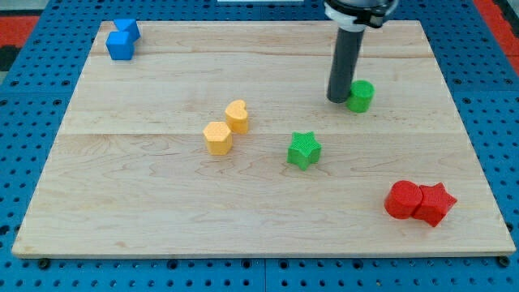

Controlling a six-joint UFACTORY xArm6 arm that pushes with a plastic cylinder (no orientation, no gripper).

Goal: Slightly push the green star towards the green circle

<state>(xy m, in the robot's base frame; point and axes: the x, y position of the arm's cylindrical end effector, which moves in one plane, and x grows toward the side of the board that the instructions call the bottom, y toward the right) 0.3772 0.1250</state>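
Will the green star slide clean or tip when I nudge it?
The green star looks squat and flat-based, so it will probably slide, not tip. Its points may make it rotate if hit off-centre. My tip is beside the green circle.

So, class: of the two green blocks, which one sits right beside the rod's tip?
The green circle, touching my tip; the green star lies apart, lower down.

Colours here: two bright blue blocks [122, 40] upper left of the frame, two yellow-orange blocks [226, 128] near the middle, a green star [304, 150] just right of centre, a green circle [362, 96] upper right, and two red blocks [419, 202] lower right. The board [146, 203] is pale wood with faint grain stripes, the rod [344, 65] dark grey-black, and the base [32, 97] blue, dotted with holes.
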